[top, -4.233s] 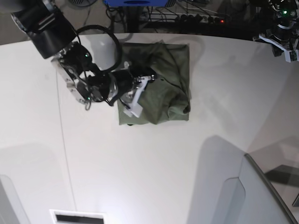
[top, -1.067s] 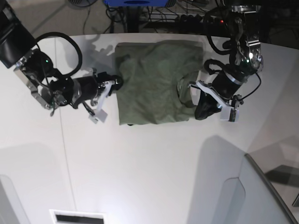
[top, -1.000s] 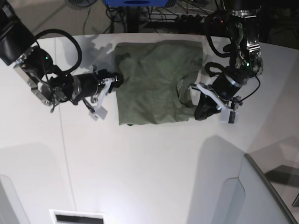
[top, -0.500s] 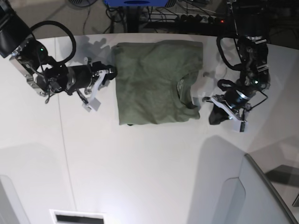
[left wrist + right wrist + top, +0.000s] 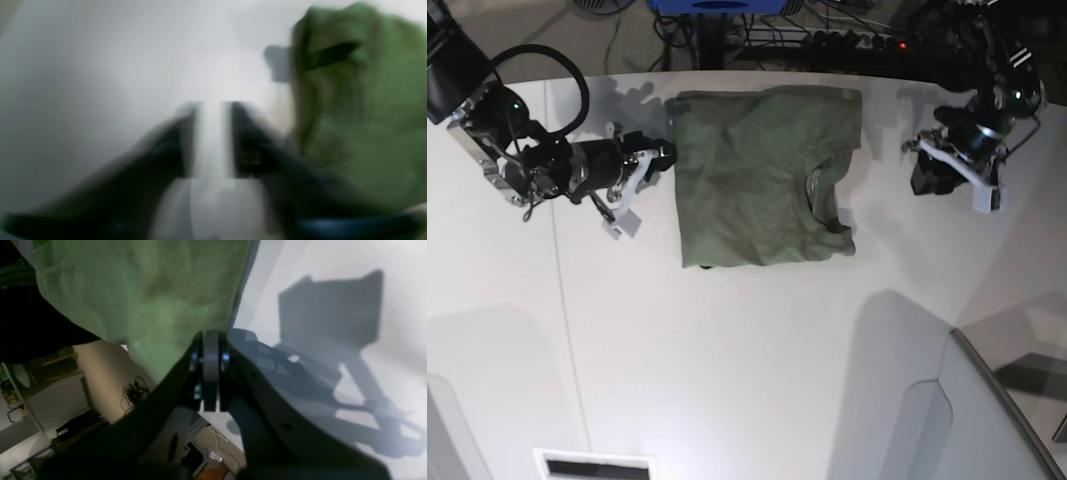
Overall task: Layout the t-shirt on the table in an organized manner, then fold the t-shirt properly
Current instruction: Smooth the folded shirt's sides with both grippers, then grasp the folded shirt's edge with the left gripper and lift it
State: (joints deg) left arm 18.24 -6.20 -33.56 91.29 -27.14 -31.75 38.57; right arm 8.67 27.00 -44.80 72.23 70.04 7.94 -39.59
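Observation:
The olive-green t-shirt (image 5: pixel 757 180) lies folded into a rough rectangle at the back middle of the white table (image 5: pixel 757 350), collar toward the right. My right gripper (image 5: pixel 665 156) is shut, its tips at the shirt's left edge; the right wrist view shows the closed fingers (image 5: pixel 210 340) against the green cloth (image 5: pixel 150 300), and I cannot tell whether they pinch it. My left gripper (image 5: pixel 922 178) hangs to the right of the shirt, apart from it. In the blurred left wrist view, its fingers (image 5: pixel 213 106) stand open over bare table with the t-shirt (image 5: pixel 367 116) to the right.
A grey angled panel (image 5: pixel 987 420) rises at the table's front right corner. Cables and a power strip (image 5: pixel 827 35) lie behind the back edge. A thin dark seam (image 5: pixel 562 300) runs down the left side. A small slot (image 5: pixel 592 465) sits at the front edge.
My left gripper has opened and pulled back up and to the right. The right gripper drew slightly left to the shirt's edge. The shirt has settled flat.

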